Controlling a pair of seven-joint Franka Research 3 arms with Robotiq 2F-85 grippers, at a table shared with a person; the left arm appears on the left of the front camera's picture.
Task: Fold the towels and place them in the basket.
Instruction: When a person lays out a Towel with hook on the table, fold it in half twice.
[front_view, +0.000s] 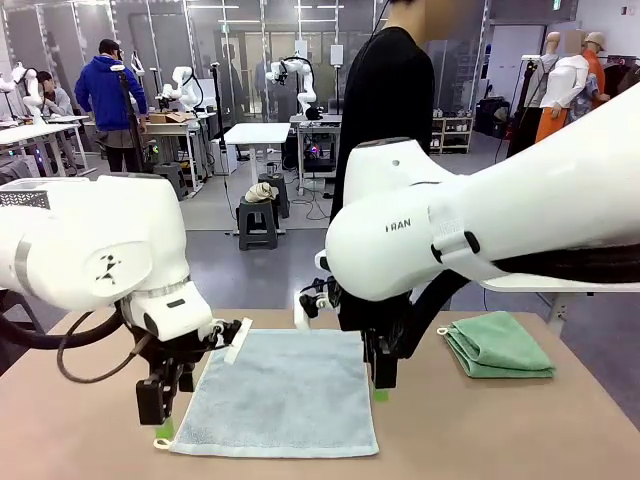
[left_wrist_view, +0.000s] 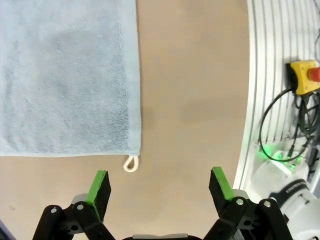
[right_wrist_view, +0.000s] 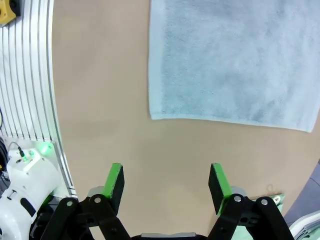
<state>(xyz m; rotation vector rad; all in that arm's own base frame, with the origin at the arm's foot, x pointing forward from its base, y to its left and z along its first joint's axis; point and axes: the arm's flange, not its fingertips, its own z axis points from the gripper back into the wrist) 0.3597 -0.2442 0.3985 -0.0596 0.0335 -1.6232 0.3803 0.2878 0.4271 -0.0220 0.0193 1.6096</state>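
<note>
A grey-blue towel (front_view: 280, 390) lies spread flat on the tan table (front_view: 480, 430), with a white loop at its near left corner. A mint green towel (front_view: 500, 345) lies folded at the right. My left gripper (front_view: 160, 422) hangs open over the towel's near left corner. In the left wrist view the gripper (left_wrist_view: 160, 187) stands just off the towel (left_wrist_view: 65, 75) and its white corner loop (left_wrist_view: 131, 163). My right gripper (front_view: 382, 390) hangs open by the towel's right edge. The right wrist view shows the gripper (right_wrist_view: 167, 182) apart from the towel (right_wrist_view: 230, 60), nothing between the fingers. The basket is partly in view at the far left.
A person in black (front_view: 385, 90) stands at the table's far side. A ribbed metal rail (left_wrist_view: 265, 75) runs along the table's edge, with a yellow emergency-stop box (left_wrist_view: 305, 75) and cables beside it. Bare tabletop surrounds the towels.
</note>
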